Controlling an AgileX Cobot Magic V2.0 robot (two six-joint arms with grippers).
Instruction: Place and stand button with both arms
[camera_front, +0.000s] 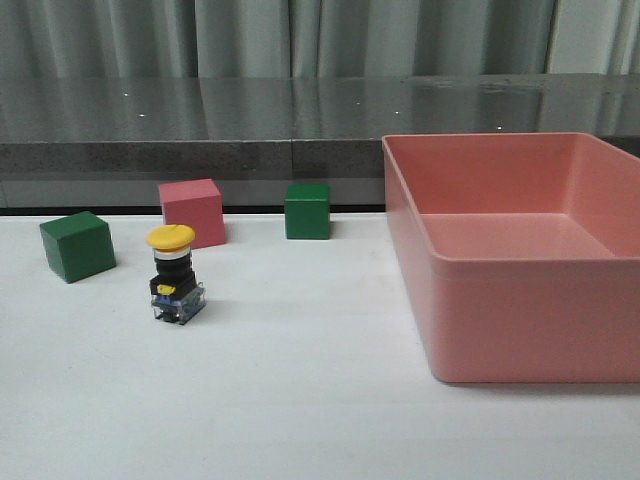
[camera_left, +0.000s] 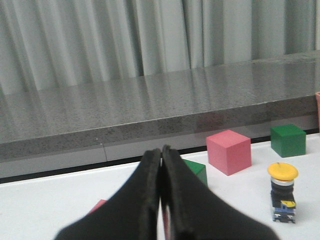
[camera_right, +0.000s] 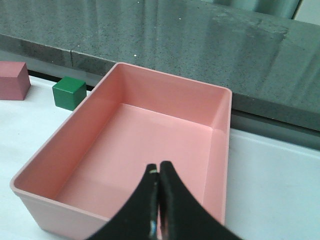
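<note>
Button (camera_front: 176, 277) stands upright on the white table (camera_front: 300, 400), left half of the front view: yellow cap on top, black collar under it, clear-blue base on the surface. It sits just in front of the pink cube (camera_front: 192, 211), between that cube and the near edge. One green cube (camera_front: 77, 245) is to its left, another green cube (camera_front: 307, 210) further right near the back edge. Pink bin (camera_front: 520, 350) takes up the right side, well apart from the button.

Neither arm shows in the front view (only the wrist cameras catch the grippers). Left gripper (camera_left: 161, 200) has its fingers pressed together, nothing between them; the button appears off to one side in that view, apart from the fingers. Right gripper (camera_right: 158, 205) is likewise closed on nothing, and is above the pink bin's near wall.
</note>
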